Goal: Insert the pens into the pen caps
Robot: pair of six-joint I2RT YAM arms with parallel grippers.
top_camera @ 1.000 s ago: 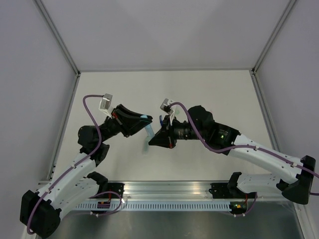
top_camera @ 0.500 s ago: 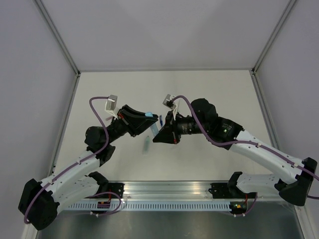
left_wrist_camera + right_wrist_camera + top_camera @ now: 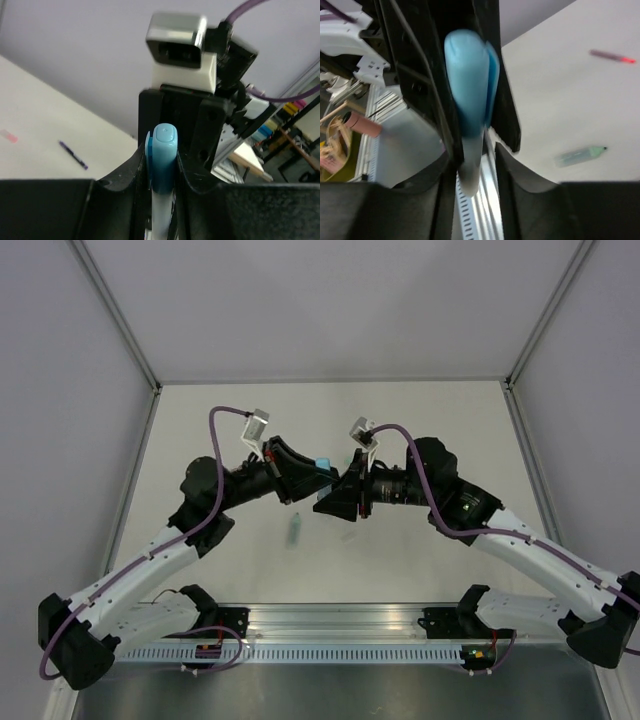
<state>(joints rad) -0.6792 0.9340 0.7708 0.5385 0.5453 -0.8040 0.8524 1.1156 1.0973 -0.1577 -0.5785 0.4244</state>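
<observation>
The left end effector [image 3: 161,172] is pinching a pen [image 3: 160,215] at the lower part of its light blue cap [image 3: 164,160]. The cap's rounded end stands clear above the fingers and the pale barrel runs down between them. Facing it, nose to nose, the right end effector [image 3: 471,187] has its fingers on either side of the barrel's lower end, but I can't tell whether they clamp it or only bracket it. The pair meet above the middle of the bench [image 3: 420,420]. To my eye this is the seating step: the barrel sits inside the blue cap, though how far it is pushed in is hidden. If it is fully in, the next move calls for one side to let go cleanly, the capped pen to be laid down, and another one fetched. At about 7 o'clock from the joined end effectors a green pen [image 3: 296,530] lies flat, and I can't tell whether it is capped. A purple pen [image 3: 72,154] and a red-pink pen [image 3: 612,56] lie bare on the bench, well apart from it. I see a few loose caps.
</observation>
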